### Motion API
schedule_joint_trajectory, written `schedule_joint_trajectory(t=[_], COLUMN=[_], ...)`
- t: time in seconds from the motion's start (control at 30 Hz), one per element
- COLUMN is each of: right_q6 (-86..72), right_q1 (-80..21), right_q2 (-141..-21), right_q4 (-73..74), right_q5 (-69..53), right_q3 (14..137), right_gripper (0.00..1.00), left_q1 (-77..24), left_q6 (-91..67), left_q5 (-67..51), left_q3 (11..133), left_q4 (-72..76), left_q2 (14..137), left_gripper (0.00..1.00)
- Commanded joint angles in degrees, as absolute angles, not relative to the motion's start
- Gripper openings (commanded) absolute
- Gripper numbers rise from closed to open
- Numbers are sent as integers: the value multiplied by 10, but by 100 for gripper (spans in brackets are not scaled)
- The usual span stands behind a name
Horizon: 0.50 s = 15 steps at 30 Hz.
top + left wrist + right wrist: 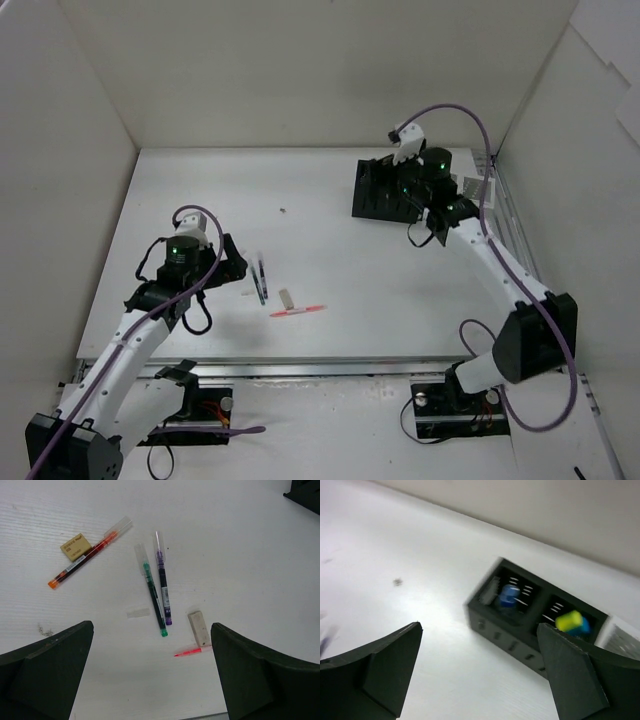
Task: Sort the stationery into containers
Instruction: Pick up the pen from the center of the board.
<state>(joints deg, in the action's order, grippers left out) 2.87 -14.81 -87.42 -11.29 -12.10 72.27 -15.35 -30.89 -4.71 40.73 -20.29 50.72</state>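
My left gripper [152,680] is open and empty above the table, just near of the loose stationery. Ahead of it lie a green pen [152,597], a purple pen [163,582], a pale eraser [199,628] and a thin red pen [192,651]. Farther left lie an orange-red pen [90,555] and a tan eraser [75,546]. My right gripper [480,675] is open and empty in front of the black two-compartment box [520,635]. The box holds a blue-capped bottle [509,594] in one compartment and a yellow and blue item [571,621] in the other.
A white perforated box [619,635] stands right of the black box [385,190], against the right wall. A small clear strip [138,613] lies left of the green pen. White walls enclose the table on three sides. From above, the pens [260,280] lie beside my left gripper [234,262].
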Motion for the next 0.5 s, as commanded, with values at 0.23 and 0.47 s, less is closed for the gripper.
schedule_joint_trajectory(t=[0.23, 0.47], right_q6=[181, 92], right_q1=[-363, -460], right_q2=[-809, -908], right_q4=[-3, -4], right_q5=[-251, -119], right_q3=[637, 681], right_gripper=[98, 98], left_q1=[-150, -150], left_q6=[-361, -384], left_q5=[-35, 47], left_q3=[367, 384], left_q4=[-229, -288], left_q2=[467, 433], left_gripper=[99, 99])
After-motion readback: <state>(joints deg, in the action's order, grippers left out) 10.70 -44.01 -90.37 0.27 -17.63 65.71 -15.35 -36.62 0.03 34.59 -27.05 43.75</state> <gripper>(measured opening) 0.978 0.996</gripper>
